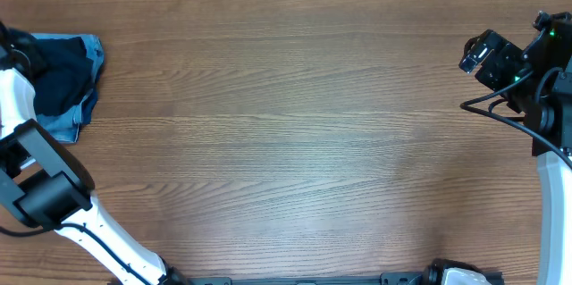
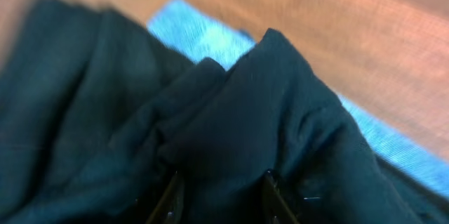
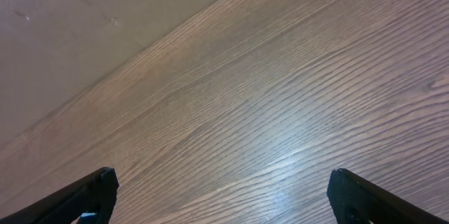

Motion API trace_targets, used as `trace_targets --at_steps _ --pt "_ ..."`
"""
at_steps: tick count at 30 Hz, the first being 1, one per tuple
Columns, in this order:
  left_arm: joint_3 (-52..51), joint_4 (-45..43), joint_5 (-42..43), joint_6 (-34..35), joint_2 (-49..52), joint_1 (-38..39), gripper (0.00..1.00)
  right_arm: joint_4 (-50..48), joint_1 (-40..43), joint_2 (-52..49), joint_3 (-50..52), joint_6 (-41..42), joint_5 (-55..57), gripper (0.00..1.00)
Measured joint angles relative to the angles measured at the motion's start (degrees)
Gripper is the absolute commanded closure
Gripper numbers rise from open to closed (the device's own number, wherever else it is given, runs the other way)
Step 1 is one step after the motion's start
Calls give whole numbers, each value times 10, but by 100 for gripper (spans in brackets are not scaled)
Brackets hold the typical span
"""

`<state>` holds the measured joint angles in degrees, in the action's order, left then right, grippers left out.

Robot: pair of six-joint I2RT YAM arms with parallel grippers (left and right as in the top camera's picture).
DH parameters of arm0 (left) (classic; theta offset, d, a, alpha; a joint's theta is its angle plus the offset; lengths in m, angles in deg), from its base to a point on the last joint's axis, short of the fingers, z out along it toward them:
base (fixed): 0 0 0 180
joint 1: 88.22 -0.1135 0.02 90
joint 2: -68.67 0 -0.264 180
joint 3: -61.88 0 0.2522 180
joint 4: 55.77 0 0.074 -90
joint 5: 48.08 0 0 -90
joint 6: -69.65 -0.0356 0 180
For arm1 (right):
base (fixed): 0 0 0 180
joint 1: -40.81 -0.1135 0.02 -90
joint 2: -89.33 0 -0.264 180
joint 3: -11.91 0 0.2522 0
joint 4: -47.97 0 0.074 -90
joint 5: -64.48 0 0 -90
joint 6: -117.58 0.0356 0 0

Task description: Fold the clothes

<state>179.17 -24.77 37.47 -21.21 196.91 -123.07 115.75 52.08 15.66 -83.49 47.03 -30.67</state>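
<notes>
Clothes (image 1: 64, 84) sat bunched at the far left corner of the wooden worktop (image 1: 295, 124), close to its left edge. In the pile, a dark navy shirt (image 2: 140, 126) lay crumpled on top of a light blue denim piece (image 2: 203, 38), and the denim stuck out along the shirt's far and right sides. The pile was not folded flat and the shirt showed deep creases. The left tool (image 2: 221, 194) was down right at the shirt, with its two fingers (image 2: 168, 203) partly apart at the bottom of the left wrist view and a hump of navy cloth between them. That view was blurred, so I could not tell whether the tool was pinching the cloth or just loose around it. From overhead, the left arm ran up the left edge and covered part of the pile. The right tool (image 3: 224, 203) was spread wide with nothing between its fingers (image 3: 91, 192), hanging over bare wood. It sat by the right edge of the worktop, well apart from the clothes.
</notes>
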Motion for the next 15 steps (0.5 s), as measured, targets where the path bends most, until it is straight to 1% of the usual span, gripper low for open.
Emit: trace_targets --at_steps 3,5,9,13,15 --pt "2 1 1 0 5 0 61 0 0 0 0 0 0 0" --pt "6 6 1 -3 5 0 58 0 0 0 0 0 0 0" --pt "11 21 1 -9 -5 0 43 0 0 0 0 0 0 0" --pt "11 34 6 -11 -50 0 35 0 0 0 0 0 0 0" --pt "15 50 9 -10 -89 3 33 0 0 0 0 0 0 0"
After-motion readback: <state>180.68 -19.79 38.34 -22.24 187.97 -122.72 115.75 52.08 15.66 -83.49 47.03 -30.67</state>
